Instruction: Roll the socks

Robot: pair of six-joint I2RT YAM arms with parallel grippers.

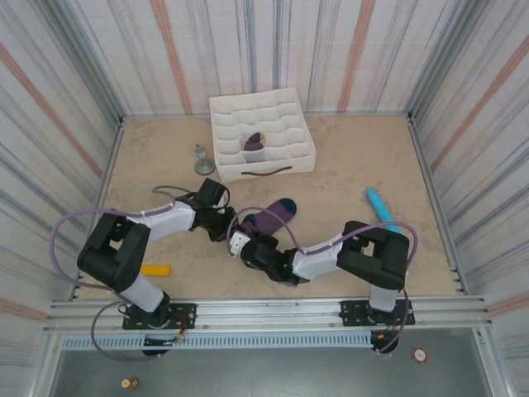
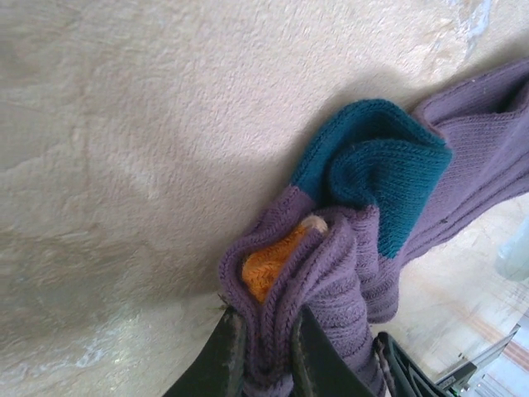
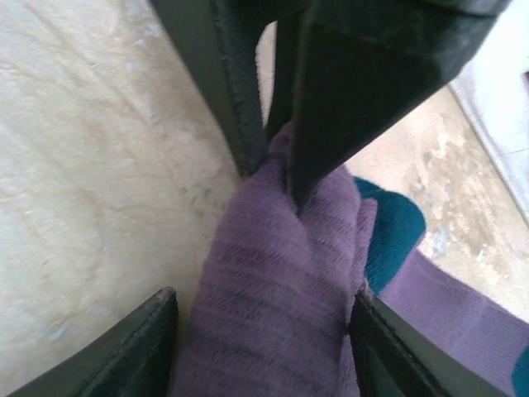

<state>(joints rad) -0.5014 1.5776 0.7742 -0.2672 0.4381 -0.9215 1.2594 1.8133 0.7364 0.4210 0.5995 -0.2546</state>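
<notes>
One purple sock (image 1: pixel 277 215) with a teal toe lies at the table's middle, bunched at its near-left end. My left gripper (image 1: pixel 225 219) is shut on that bunched end; in the left wrist view it (image 2: pixel 266 322) pinches purple folds around the orange cuff (image 2: pixel 269 265), with the teal heel (image 2: pixel 372 161) just beyond. My right gripper (image 3: pixel 263 299) stands open astride the same bunch of sock (image 3: pixel 273 248): the right finger touches the fabric and the left finger is a little off it. The left gripper's fingers (image 3: pixel 339 99) show from above there. A second, rolled sock (image 1: pixel 254 142) sits in a cell of the white organiser.
The white divided organiser (image 1: pixel 289 116) stands at the back centre, with a small grey metal piece (image 1: pixel 204 163) to its left. A teal cylinder (image 1: pixel 379 205) lies right of the sock. A yellow block (image 1: pixel 155 269) lies near the left arm's base. Striped walls enclose the table.
</notes>
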